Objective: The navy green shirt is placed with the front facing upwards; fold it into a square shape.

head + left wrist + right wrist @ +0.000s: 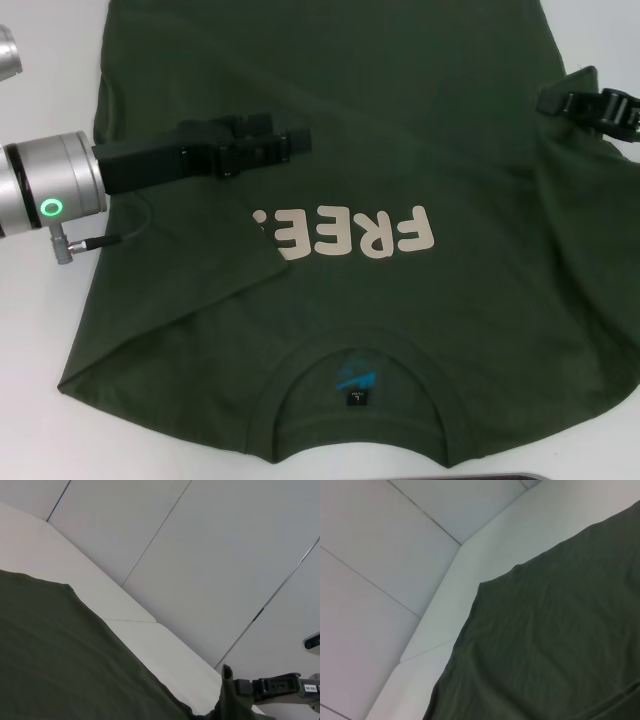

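Olive cotton fills the head view: the navy green shirt (400,330) lies collar-down with its left side folded over the cream lettering (365,232), the left gripper (262,143) above the fold, grip unclear. The left wrist view shows the right gripper (231,682) clenched on raised shirt cloth at lower right.

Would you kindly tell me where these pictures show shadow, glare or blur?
Head view: even light, a soft shadow under the folded flap of the dark olive-green cotton T-shirt, green lamp glow on the left arm. Both wrist views: soft focus, no glare; the right gripper looks sharp.
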`<state>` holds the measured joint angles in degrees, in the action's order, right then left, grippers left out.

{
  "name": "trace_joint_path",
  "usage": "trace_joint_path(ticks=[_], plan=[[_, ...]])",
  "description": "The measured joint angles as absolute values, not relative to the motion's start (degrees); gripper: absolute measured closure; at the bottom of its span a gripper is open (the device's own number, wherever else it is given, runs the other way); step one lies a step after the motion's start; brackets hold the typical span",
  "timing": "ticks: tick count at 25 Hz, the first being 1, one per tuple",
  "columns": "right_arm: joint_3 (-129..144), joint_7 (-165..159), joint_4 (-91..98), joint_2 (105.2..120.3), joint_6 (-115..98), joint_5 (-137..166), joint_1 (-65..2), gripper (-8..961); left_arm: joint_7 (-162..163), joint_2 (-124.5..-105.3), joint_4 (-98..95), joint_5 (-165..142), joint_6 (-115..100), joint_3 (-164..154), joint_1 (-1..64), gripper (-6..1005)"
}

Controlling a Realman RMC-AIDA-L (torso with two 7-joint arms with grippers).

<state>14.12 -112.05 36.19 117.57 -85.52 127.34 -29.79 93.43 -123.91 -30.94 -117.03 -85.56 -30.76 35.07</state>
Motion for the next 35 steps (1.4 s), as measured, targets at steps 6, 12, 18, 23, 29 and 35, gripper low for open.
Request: trace_joint_path(ticks=[6, 12, 18, 23, 29, 35], plan=[[15.8, -112.0, 34.1, 117.97, -84.0, 127.3, -31.1, 939, 93.4, -123.83, -30.9, -117.0, -85.2, -30.8, 35.1, 125], [17.9, -112.0, 32.6, 118.0, -83.3, 127.3, -31.8, 919, 93.4, -123.83, -30.9, -116.9, -85.0, -30.8, 35.2, 124], [18.5, -112.0, 31.3, 118.12, -86.0, 127.4, -33.0, 862, 93.4, -123.83, -30.9, -116.8, -84.6, -30.8, 35.2, 124], [18.6, -111.3, 31.2, 118.39, -88.1, 127.3, -34.0, 722, 93.4, -123.83, -30.9, -116.8, -84.3, -30.8, 35.2, 125], [18.4, -110.4, 31.9, 117.28, -89.5, 123.5, -31.2, 444, 93.5, -123.84, -30.9, -116.9, -84.3, -30.8, 35.2, 125], [18.2, -111.0, 33.3, 115.17, -91.6, 121.7, -25.7, 250, 93.5, -123.84, -30.9, -116.9, -84.5, -30.8, 35.2, 125]])
